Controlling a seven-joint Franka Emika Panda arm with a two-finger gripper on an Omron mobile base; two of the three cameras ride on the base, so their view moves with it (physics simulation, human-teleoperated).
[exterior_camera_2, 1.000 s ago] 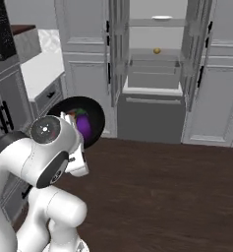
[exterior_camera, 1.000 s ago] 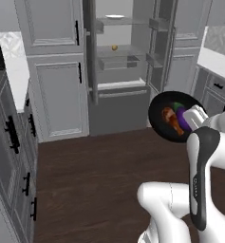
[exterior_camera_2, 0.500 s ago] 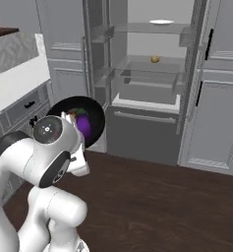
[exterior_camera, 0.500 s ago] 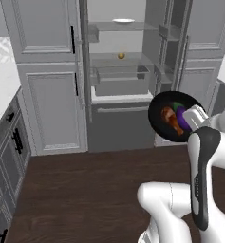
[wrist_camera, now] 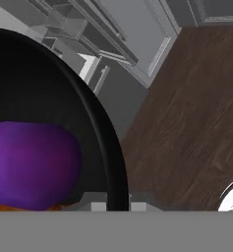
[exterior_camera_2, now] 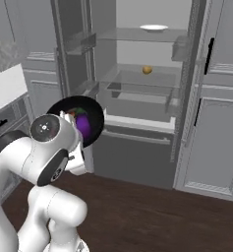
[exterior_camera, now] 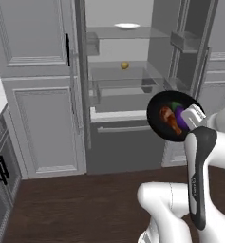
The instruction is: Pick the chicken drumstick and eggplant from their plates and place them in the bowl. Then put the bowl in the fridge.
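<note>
Standing open ahead of your arm was the fridge (exterior_camera: 128, 90), its grey shelves holding a white plate and a small yellow-brown round item. You held the black bowl (exterior_camera: 157, 114) up just in front of its lower drawer, your gripper (exterior_camera: 193, 115) pinching the bowl's right rim. Inside lay the purple eggplant (exterior_camera: 181, 116), right of the chicken drumstick (exterior_camera: 167, 116), the two touching.

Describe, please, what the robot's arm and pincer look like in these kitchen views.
The arm is glossy white, built of rounded tubular links with dark grey joint bands and a round dark cap with a small pale centre at one joint. The pincer is white. No cables show.
</note>
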